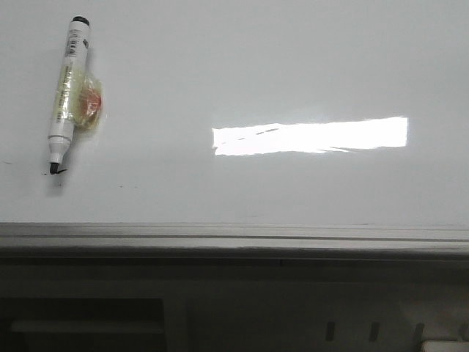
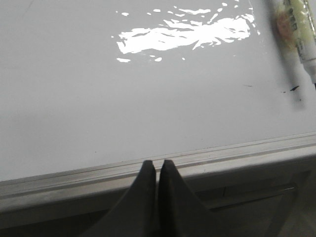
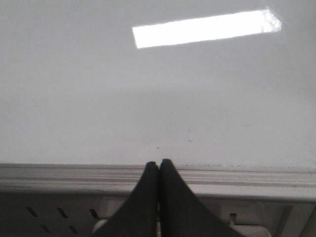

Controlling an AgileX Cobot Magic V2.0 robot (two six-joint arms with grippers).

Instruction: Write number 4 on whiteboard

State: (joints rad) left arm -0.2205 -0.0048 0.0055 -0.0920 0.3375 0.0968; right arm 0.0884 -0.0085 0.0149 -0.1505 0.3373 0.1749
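The whiteboard [image 1: 278,66] lies flat and fills most of the front view, glossy white with a bright rectangular reflection. No number 4 shows on it; only tiny black smudges [image 1: 60,171] sit by the marker's tip. A white marker [image 1: 64,99] with a black uncapped tip lies on the board at the far left, a yellowish wad taped to its side; the left wrist view shows the marker [image 2: 301,29] too. My left gripper [image 2: 158,163] is shut and empty over the board's near rail. My right gripper [image 3: 158,162] is shut and empty over the same rail.
A grey metal edge rail [image 1: 234,238] runs along the whiteboard's near side. Below the rail is a dark grey frame [image 1: 220,308] with slots. Neither gripper shows in the front view.
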